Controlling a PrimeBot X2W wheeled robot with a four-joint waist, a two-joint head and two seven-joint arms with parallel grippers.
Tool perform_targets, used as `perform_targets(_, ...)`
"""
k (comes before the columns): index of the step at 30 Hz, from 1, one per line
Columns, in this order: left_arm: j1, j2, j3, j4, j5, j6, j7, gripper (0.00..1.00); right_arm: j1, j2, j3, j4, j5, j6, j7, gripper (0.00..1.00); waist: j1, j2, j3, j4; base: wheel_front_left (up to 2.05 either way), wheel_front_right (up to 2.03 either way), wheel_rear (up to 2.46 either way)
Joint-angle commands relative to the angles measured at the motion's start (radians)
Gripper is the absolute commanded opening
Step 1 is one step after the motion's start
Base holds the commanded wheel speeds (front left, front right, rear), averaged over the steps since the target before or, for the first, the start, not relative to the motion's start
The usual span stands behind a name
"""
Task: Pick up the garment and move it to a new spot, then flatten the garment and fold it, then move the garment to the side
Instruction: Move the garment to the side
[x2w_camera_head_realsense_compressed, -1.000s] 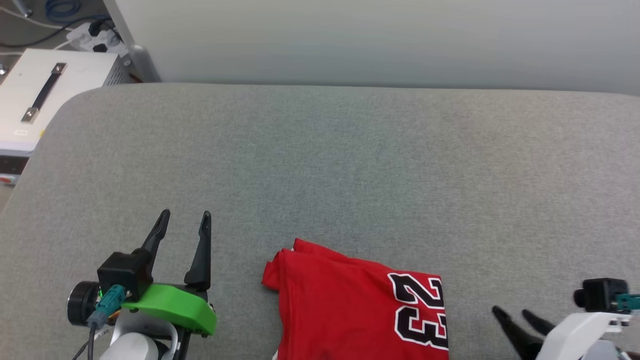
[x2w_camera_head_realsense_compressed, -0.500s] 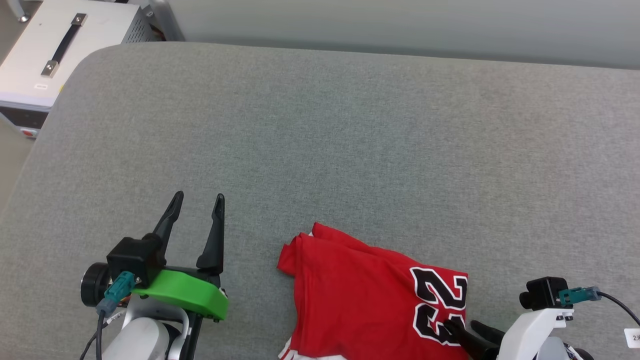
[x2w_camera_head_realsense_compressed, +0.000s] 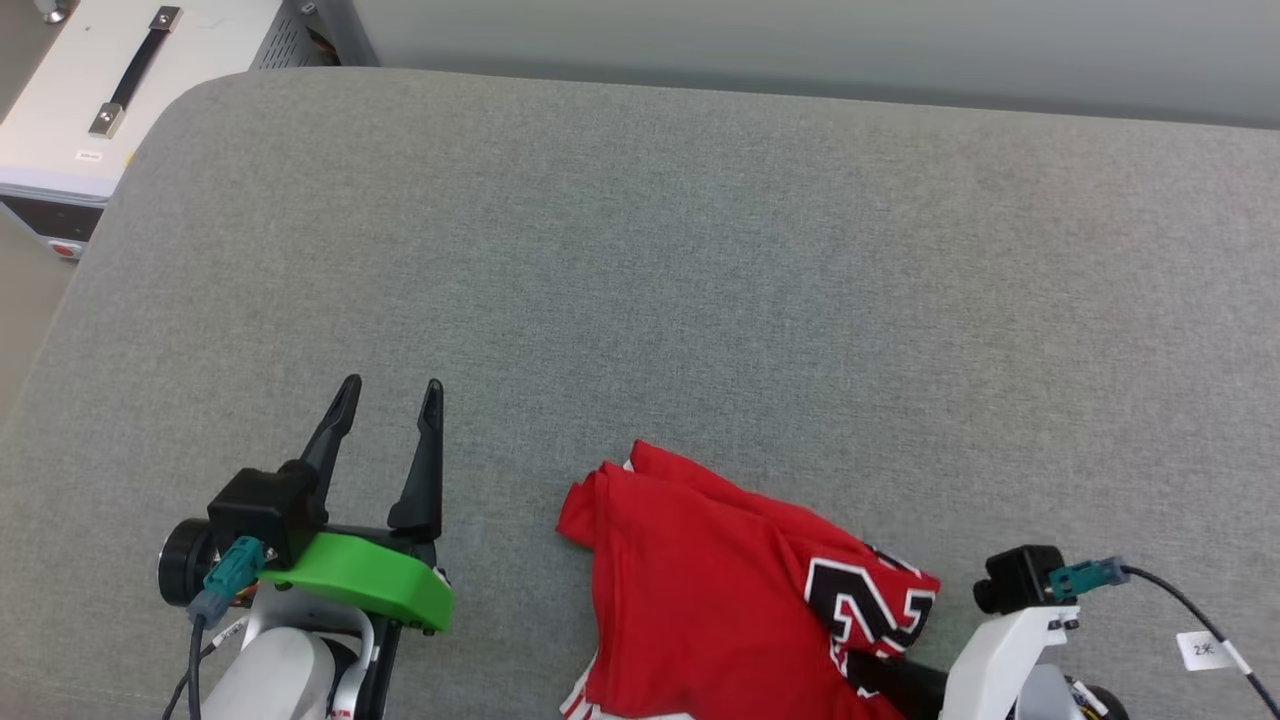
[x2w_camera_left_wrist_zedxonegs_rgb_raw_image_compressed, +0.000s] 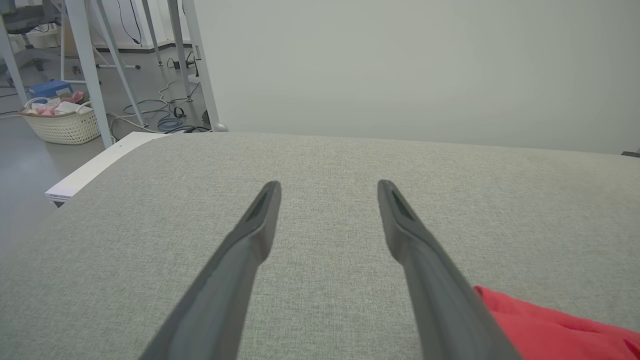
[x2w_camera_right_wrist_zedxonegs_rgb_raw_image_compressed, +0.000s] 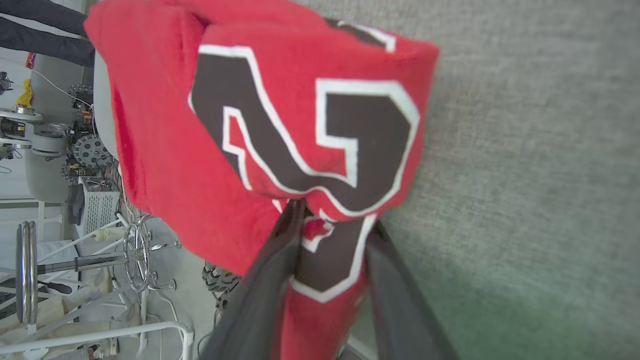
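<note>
Grey worktop's (x2w_camera_head_realsense_compressed: 700, 250) near edge is occupied by the bunched garment (x2w_camera_head_realsense_compressed: 700, 580), judged soft, light and limp, pinched at a printed fold by the right gripper (x2w_camera_right_wrist_zedxonegs_rgb_raw_image_compressed: 335, 220); the left gripper (x2w_camera_head_realsense_compressed: 388, 387) is held spread.

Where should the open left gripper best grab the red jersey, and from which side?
Likely the bunched far-left corner of the red jersey, from its left: raised folds there face the left gripper; the right fingers hold the numbered edge.
</note>
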Motion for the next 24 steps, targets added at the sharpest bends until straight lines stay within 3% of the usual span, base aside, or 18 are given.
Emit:
perform_targets(1,-0.011,-0.009,0.008,0.007,0.012,-0.005,-0.006,1.0,0.001,0.004,0.012,0.023,0.007,-0.001,0.013,0.0,0.0,0.0,-0.008,-0.001,0.0,0.0,0.0)
perform_targets(7,0.013,-0.012,0.019,0.022,0.02,-0.007,-0.006,1.0,-0.006,-0.012,-0.018,0.003,0.006,-0.001,-0.005,0.0,0.0,0.0,-0.047,-0.018,0.0,0.0,0.0)
perform_targets(14,0.043,-0.005,0.032,0.004,0.024,0.001,-0.006,1.0,-0.019,-0.037,-0.12,-0.021,-0.031,-0.001,0.018,0.0,0.0,0.0,-0.085,-0.078,0.0,0.0,0.0)
perform_targets(24,0.016,-0.004,0.029,-0.052,0.023,-0.012,-0.006,1.0,-0.139,-0.047,-0.31,-0.038,-0.14,-0.001,0.096,0.0,0.0,0.0,0.004,-0.246,0.0,0.0,0.0)
